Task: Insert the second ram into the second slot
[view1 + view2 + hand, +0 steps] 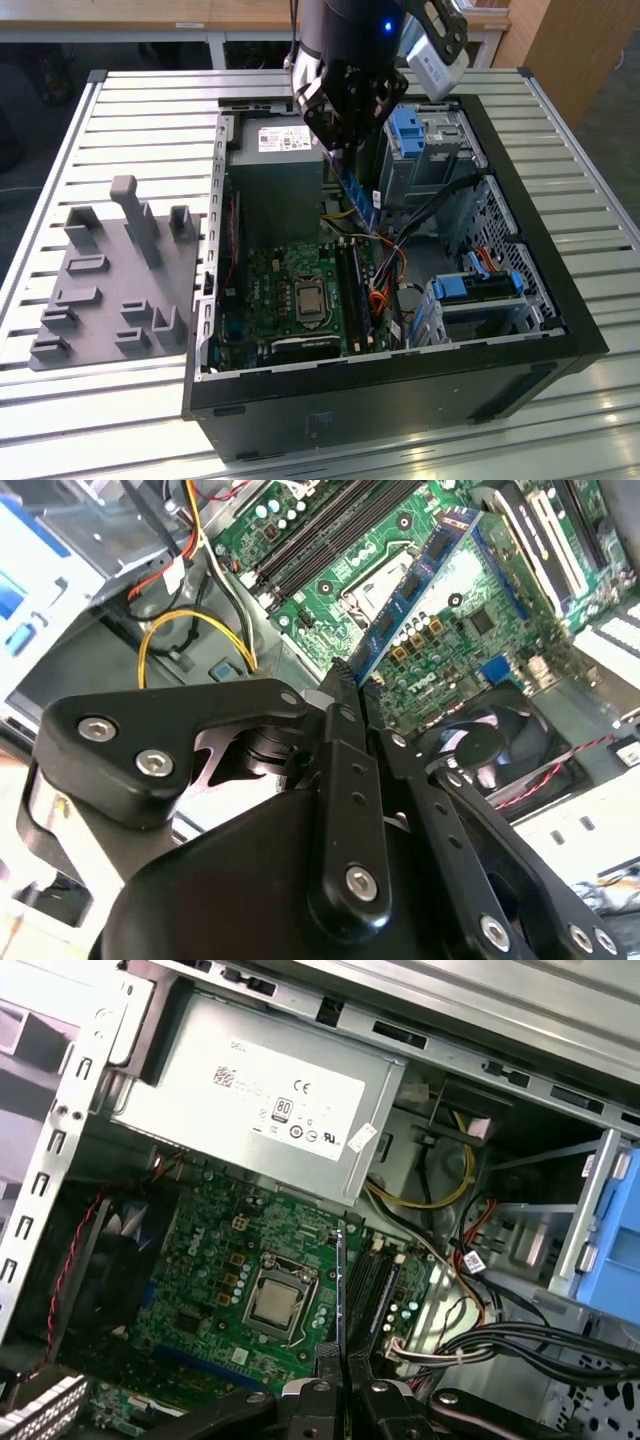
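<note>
My gripper point(350, 135) is shut on the second ram point(362, 190), a thin blue circuit stick that hangs below the fingers inside the open computer case. It is held in the air above the far end of the memory slots point(356, 290), apart from the green motherboard point(290, 295). In the second wrist view the ram point(420, 580) sticks out from between the black fingers point(340, 740) over the board. In the first wrist view the ram point(341, 1290) appears edge-on, beside the dark slots point(372, 1285). Which slot is the second slot I cannot tell.
The grey power supply point(275, 175) stands just left of the ram in the exterior view. Coloured cables point(385, 270) and blue drive bays point(470, 290) lie toward the exterior view's right. A processor socket point(308, 300) sits beside the slots. A grey holder fixture point(110, 280) rests on the slatted table at the exterior view's left.
</note>
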`<state>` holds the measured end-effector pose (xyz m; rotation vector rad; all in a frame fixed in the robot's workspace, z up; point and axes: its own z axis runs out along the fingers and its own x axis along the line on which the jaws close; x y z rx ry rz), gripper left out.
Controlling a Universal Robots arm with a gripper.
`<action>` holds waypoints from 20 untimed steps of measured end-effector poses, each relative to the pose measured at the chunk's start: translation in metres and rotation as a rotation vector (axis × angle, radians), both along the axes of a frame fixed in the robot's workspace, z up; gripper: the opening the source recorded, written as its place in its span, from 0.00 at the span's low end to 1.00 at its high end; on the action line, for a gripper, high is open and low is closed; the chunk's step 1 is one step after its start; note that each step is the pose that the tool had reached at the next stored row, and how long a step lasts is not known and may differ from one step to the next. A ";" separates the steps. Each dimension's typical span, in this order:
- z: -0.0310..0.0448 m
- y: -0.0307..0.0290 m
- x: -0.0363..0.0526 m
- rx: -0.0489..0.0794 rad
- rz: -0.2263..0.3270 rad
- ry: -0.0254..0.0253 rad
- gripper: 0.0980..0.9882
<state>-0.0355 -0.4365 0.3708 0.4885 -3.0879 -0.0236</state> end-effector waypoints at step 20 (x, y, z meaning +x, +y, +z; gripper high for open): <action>-0.0016 0.0000 0.0000 0.000 -0.060 0.0002 0.04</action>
